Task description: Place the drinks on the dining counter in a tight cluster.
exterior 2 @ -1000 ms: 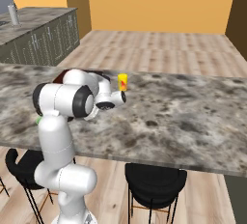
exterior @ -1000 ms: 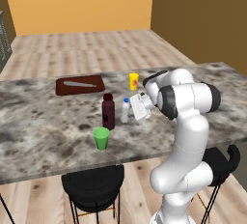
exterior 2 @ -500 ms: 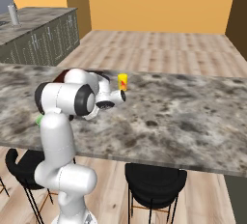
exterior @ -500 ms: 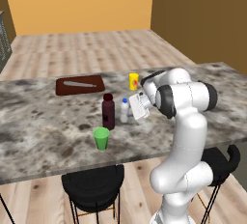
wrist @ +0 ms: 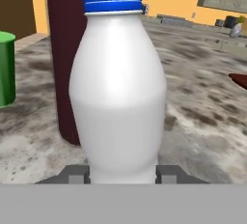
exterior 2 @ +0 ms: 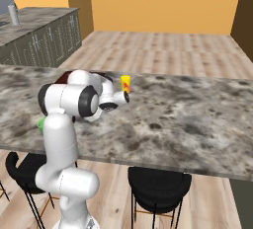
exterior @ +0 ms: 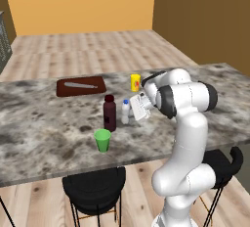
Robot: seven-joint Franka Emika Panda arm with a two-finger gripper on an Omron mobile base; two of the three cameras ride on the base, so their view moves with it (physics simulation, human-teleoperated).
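On the dining counter a small water bottle with a blue cap stands just right of the tall maroon bottle. My gripper reaches in from the right and is shut on the water bottle low down. In the hand view the water bottle is close up between my fingertips, with the maroon bottle right behind it to the left. In the right base view my arm hides both bottles on the counter.
A green cup stands near the counter's front edge, left of the bottles, and is also at the hand view's left edge. A yellow cup and a dark cutting board lie farther back. Black stools stand below the edge.
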